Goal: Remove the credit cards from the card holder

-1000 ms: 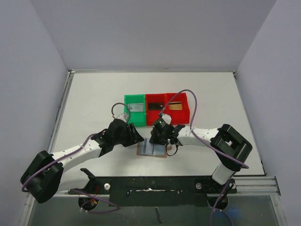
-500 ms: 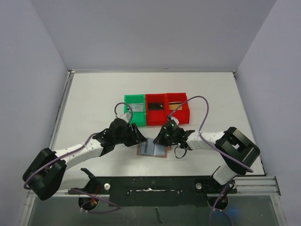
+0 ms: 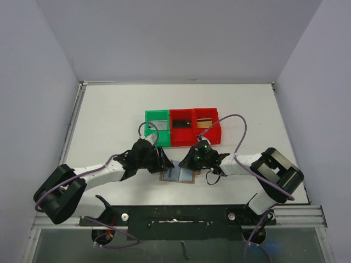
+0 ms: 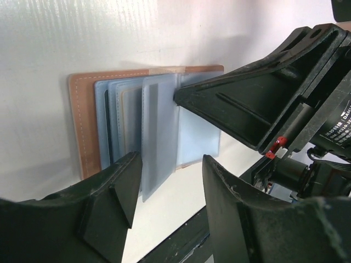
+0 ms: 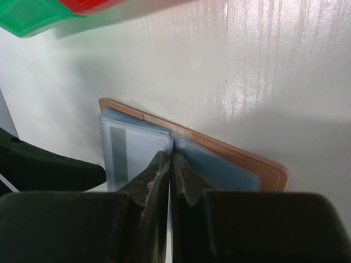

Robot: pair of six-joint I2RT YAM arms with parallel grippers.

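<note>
Green bin [image 3: 157, 112] beside two red bins [image 3: 181, 138]; white table [image 3: 109, 120].

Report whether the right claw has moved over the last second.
Yes. In the top view the right claw has shifted rightward and slightly toward the arm bases, away from the red bins, and is now shut over the card holder.

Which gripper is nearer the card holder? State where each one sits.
Right, narrowly. The right gripper, shut, has its tips on the centre fold of the card holder. The left gripper hangs open at its left edge.
</note>
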